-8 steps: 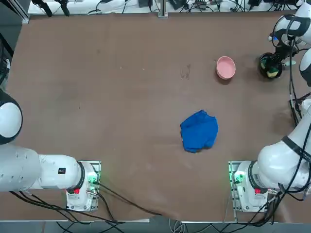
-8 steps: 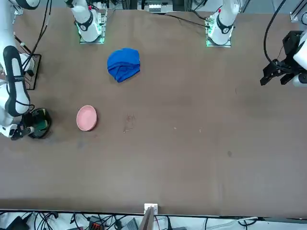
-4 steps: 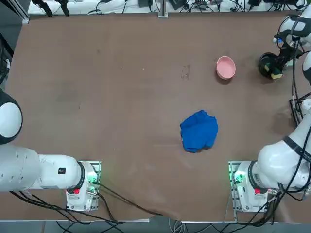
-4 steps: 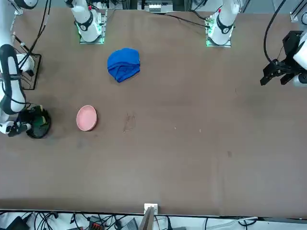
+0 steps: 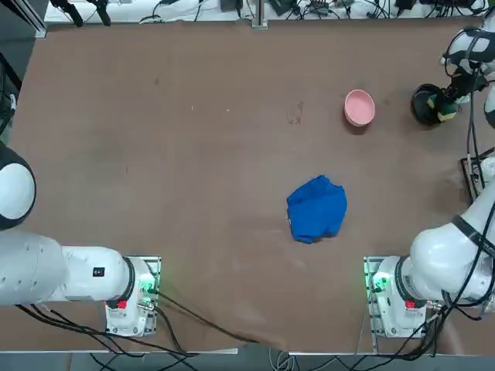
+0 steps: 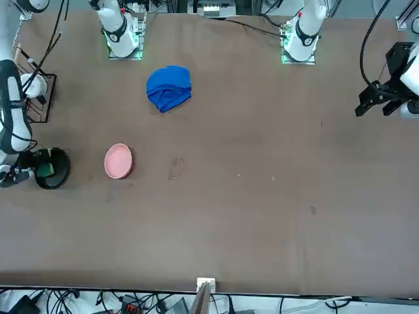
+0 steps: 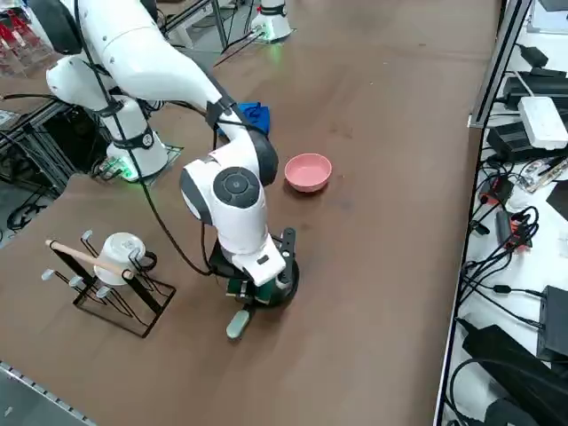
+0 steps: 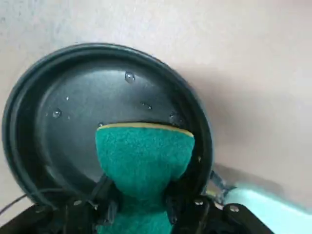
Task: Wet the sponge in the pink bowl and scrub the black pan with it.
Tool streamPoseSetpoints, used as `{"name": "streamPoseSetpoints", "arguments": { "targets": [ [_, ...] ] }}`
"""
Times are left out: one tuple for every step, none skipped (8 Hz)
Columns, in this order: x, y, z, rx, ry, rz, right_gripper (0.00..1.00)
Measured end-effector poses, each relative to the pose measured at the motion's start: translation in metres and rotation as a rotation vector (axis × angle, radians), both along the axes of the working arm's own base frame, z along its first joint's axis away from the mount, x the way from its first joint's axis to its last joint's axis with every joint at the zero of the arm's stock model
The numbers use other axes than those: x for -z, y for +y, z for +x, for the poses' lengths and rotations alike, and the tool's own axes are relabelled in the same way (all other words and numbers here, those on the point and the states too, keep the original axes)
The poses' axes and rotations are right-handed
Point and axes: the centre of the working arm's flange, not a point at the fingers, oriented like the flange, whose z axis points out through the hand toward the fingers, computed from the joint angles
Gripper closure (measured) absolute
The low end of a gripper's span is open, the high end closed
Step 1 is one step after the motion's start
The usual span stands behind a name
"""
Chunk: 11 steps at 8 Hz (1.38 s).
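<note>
Right gripper and sponge over the pan. The right gripper (image 8: 141,197) has its two fingers closed on the sponge (image 8: 144,153), which is pinched between them; its green face is exposed and a thin yellow edge borders its free end. The sponge is inside the outline of the pan (image 8: 80,131), over the side nearer the handle (image 8: 265,212); whether it touches the pan's floor cannot be told. Several clear drops (image 8: 129,77) dot the dark interior. The pan rests on the brown table (image 5: 170,154) toward the robot's right, its pale green handle directed to that same side. The bowl (image 5: 359,108), pink and upright, stands apart from the pan, to its left from the robot's position; its contents cannot be made out. The cloth (image 5: 317,209), blue and crumpled, lies nearer the arms' bases than the bowl, touching neither bowl nor pan. A dark wire rack (image 7: 133,302), carrying a white rounded object (image 7: 122,256) and a pale wooden rod (image 7: 87,258), occupies the table between the pan and the right arm's base side.
</note>
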Motion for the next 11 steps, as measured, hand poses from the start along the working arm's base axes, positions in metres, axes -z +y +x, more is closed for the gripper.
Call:
{"name": "streamPoseSetpoints", "arguments": {
  "targets": [
    [-0.001,0.004,0.004,0.003,-0.011,-0.006,0.48],
    [-0.004,0.008,0.008,0.014,-0.021,-0.012,0.48],
    [-0.006,0.013,0.013,0.025,-0.027,-0.015,0.48],
    [-0.006,0.026,0.018,0.033,-0.023,-0.013,0.48],
    [-0.005,0.043,0.023,0.034,0.000,-0.005,0.48],
    [-0.003,0.056,0.023,0.032,0.035,0.008,0.49],
    [-0.001,0.062,0.021,0.027,0.067,0.020,0.49],
    [-0.001,0.063,0.018,0.029,0.096,0.032,0.49],
    [-0.002,0.062,0.014,0.034,0.120,0.041,0.49],
    [-0.006,0.060,0.011,0.039,0.133,0.046,0.49],
    [-0.008,0.055,0.009,0.040,0.136,0.049,0.49]
  ]
}}
